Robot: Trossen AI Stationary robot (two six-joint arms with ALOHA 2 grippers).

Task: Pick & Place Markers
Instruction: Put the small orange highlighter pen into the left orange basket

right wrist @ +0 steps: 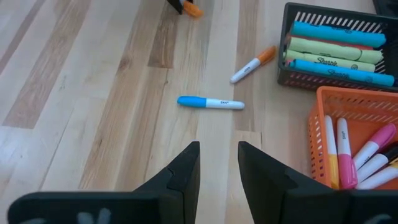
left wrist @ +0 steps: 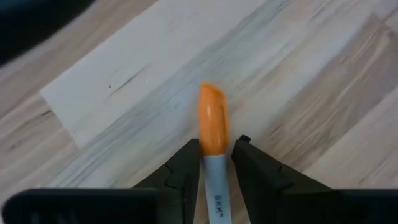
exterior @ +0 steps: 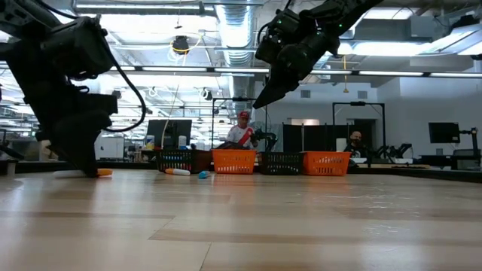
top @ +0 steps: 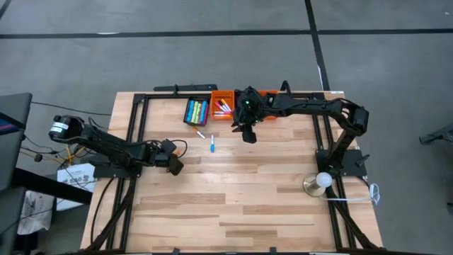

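**Left tool closing around orange-capped marker at tabletop; right tool raised near bins**

Left tool [left wrist: 216, 177]: lowered to the tabletop [top: 233, 205] on the left side, arm stretched low across the left edge. Its two fingers [left wrist: 183, 174] are closing around a white marker with an orange cap [left wrist: 212, 121], the barrel between them but not yet pinched. The cap projects forward past the fingertips. In the low view that marker [exterior: 102, 172] lies level against the wood under the tool.

Right tool [right wrist: 217, 165]: held above the tabletop, arm reaching from the right side toward the far edge, wrist pitched downward. Its fingers stand apart with a narrow gap and nothing between them.

Loose markers: a blue-capped marker [right wrist: 210, 102] and another orange-capped marker [right wrist: 252, 65] lie flat on the wood, near each other but apart, between the two tools and just in front of the bins.

Bins: a black bin [right wrist: 286, 59] holds blue, green and one pink marker stacked lengthwise. Touching its side, an orange bin [right wrist: 314, 134] holds pink and yellow-capped markers. In the low view, two further bins, one black and one orange, continue the row at the far edge.

Beyond the tabletop, two people are visible in the room.
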